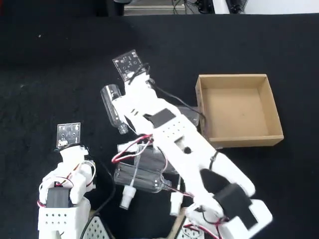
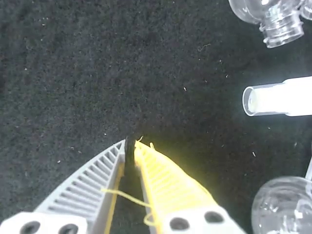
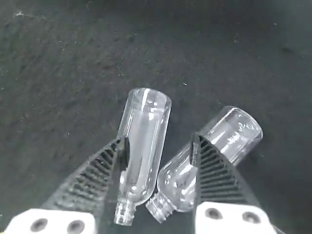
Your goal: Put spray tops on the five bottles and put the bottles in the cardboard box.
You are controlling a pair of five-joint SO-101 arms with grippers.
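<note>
1. Where the two arm bases sit at the table's near edge, the left gripper (image 2: pixel 130 146) hangs low over the black table (image 1: pixel 50 74), its claw pressed together.
2. Just beyond it, toward the right arm, two white spray tops (image 1: pixel 128 195) lie on the cloth. They sit at the near side of a cluster of clear bottles (image 1: pixel 139 178) lying on their sides. Neither top is fitted to a bottle.
3. Farther out, the right gripper (image 3: pixel 158 142) is high over the table with its claw spread. One topless bottle (image 3: pixel 144 131) lies below its fingers. A second topless bottle (image 3: pixel 229 131) lies just beside the first at an angle, partly behind the other finger.
4. Farthest, off to the right, the cardboard box (image 1: pixel 244 141) stands open-topped on the table.
</note>
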